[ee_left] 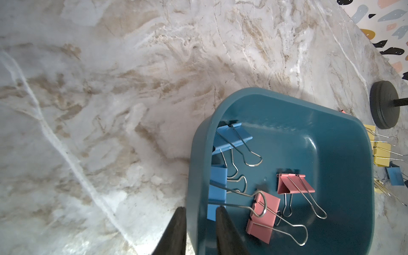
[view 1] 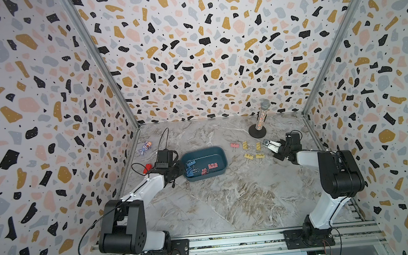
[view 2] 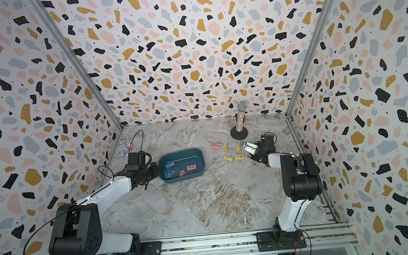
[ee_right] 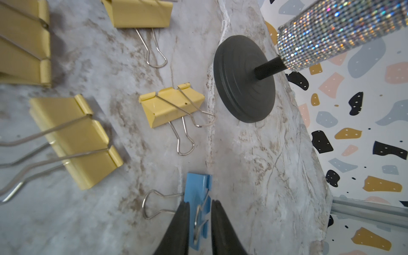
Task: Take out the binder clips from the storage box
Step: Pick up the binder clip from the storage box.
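The dark teal storage box (view 1: 201,149) sits left of centre in both top views. Inside lie blue binder clips (ee_left: 234,136) and two pink ones (ee_left: 293,183). My left gripper (ee_left: 201,209) is partly open around the box's near wall (ee_left: 198,176), one finger outside and one inside. To the right of the box, a pink clip (view 1: 234,145) and several yellow clips (view 1: 248,156) lie on the table. My right gripper (ee_right: 199,202) hovers low beside them, its fingers slightly apart around a blue clip (ee_right: 196,192). That clip rests on the marble, with a gap at one finger.
A glittery microphone on a black round stand (view 1: 260,123) rises just behind the right gripper. A purple toy (view 1: 144,147) and a red block (view 1: 147,168) lie by the left wall. Patterned walls enclose the marble table (view 1: 228,201) on three sides.
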You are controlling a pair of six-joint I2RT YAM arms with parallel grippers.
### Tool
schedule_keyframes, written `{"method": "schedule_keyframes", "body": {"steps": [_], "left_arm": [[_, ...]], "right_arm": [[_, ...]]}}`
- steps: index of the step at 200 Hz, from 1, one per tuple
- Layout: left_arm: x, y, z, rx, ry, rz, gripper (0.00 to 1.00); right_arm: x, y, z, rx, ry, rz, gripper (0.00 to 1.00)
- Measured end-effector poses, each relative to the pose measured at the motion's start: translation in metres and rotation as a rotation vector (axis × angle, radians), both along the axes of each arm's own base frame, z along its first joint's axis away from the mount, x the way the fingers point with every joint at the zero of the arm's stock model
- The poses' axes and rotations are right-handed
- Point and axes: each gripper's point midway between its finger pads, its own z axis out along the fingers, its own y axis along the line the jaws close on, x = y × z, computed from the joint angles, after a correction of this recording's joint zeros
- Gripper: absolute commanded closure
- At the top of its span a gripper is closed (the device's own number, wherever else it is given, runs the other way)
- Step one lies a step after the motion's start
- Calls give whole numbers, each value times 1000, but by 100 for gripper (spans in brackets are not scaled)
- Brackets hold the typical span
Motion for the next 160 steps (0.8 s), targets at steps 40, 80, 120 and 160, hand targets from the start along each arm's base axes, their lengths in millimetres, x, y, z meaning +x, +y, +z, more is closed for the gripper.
{"method": "schedule_keyframes", "body": {"steps": [40,80,120,160], "left_arm": [[0,0,0,0,-1,0,73],[0,0,0,0,-1,0,73],[0,0,2,0,-5,0,73],[0,0,5,-1,-16,0,74]], "right_arm": [[-4,2,-2,6,21,4,63],[-15,10,17,50,49,35,58],[-16,34,81,127,-22,87,56],[-25,83,152,282,-41,187,61]]}}
